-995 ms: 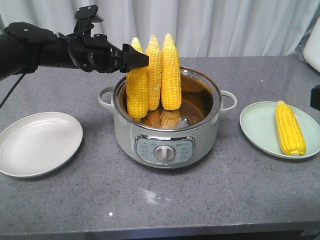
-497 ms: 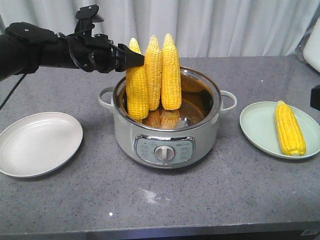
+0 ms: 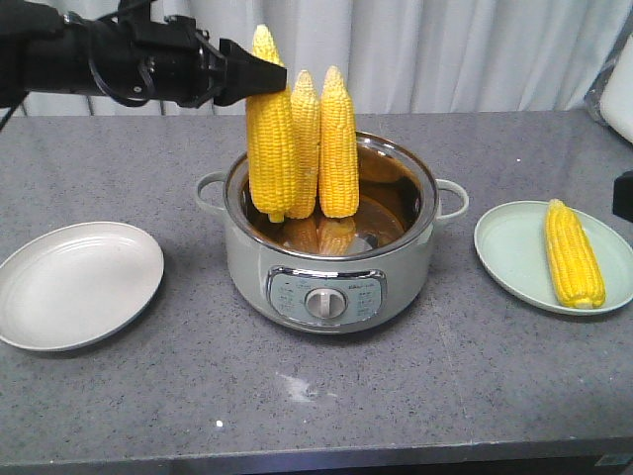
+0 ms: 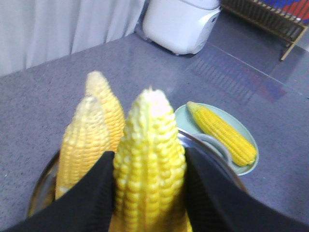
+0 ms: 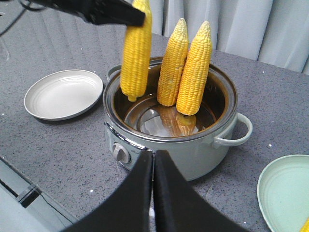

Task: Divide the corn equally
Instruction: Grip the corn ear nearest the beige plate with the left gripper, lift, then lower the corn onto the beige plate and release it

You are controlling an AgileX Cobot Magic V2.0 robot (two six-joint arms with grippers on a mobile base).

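A: Gripping anything, the left claw (image 3: 265, 75)?

B: Yes. It's clenched on one cob, the held cob (image 3: 269, 134), near its pale tip, one finger on each side. The cob is upright over the left inner edge of the pot (image 3: 247, 267). Its lower end hangs about at rim level, clear of the pot floor.

A: Other corn?

B: Two standing cobs (image 3: 338, 148) inside the pot, tips up, side by side, just right of the held cob. The nearer one looks to be touching it, but I can't tell for sure. A fourth cob (image 3: 574, 255) lies flat on the green plate (image 3: 509, 247), right of the pot and well apart from it.

A: Right claw (image 5: 153, 162)?

B: Fingers pressed together, nothing between them. In its own view it sits in front of the pot, near the dial (image 5: 120, 153).

A: Rest?

B: White plate (image 3: 79, 287) left of the pot, well apart. Grey speckled counter (image 3: 396, 396) under everything. Pale curtain (image 3: 475, 49) behind the pot.
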